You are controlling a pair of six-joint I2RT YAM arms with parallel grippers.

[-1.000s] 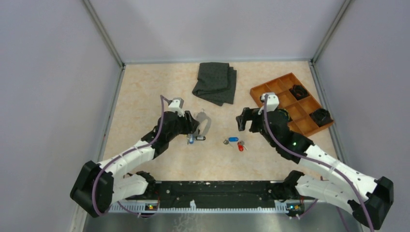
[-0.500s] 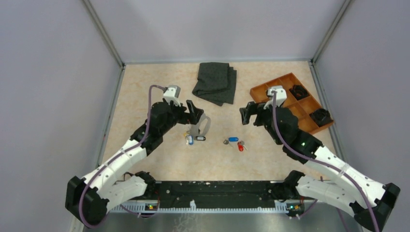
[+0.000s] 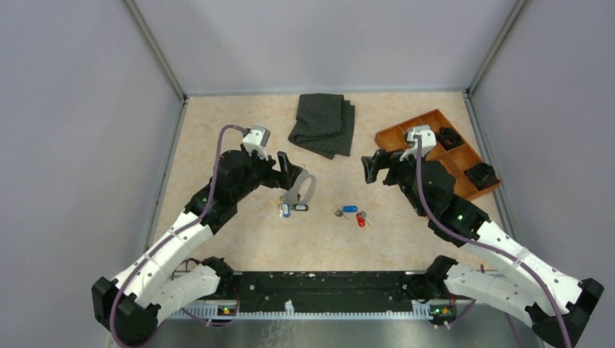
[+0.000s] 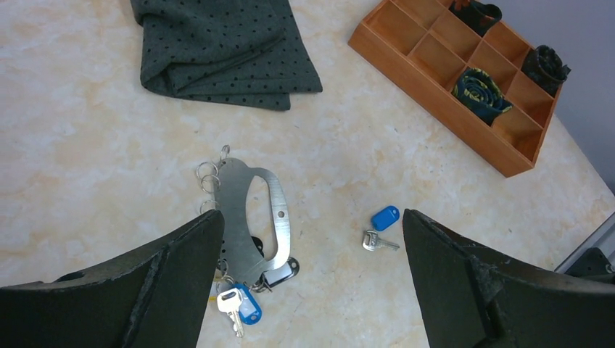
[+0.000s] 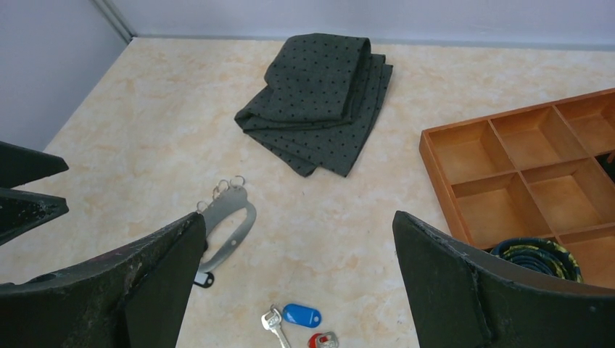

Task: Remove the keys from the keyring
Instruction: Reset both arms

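Observation:
The keyring (image 3: pixel 304 188) is a pale grey metal loop lying flat on the table, left of centre, with small wire rings at its far end. A blue-headed key (image 4: pixel 238 306) and a dark tag (image 4: pixel 280 274) hang at its near end. A loose blue-headed key (image 3: pixel 350 209) and a red one (image 3: pixel 361 221) lie to its right. My left gripper (image 3: pixel 290 168) is open and empty above the keyring; the loop (image 4: pixel 250 217) shows by its left finger. My right gripper (image 3: pixel 370 168) is open and empty, above and behind the loose blue key (image 5: pixel 301 315) and the red one (image 5: pixel 323 339).
A folded dark grey dotted cloth (image 3: pixel 323 123) lies at the back centre. An orange wooden divided tray (image 3: pixel 397 133) stands at the back right behind the right gripper, with dark clumps (image 3: pixel 480 174) in some compartments. Grey walls enclose the table on three sides.
Both grippers have risen and drawn back from the table. The left one has left the keyring's key end, moving towards the back. The keyring and keys lie as before.

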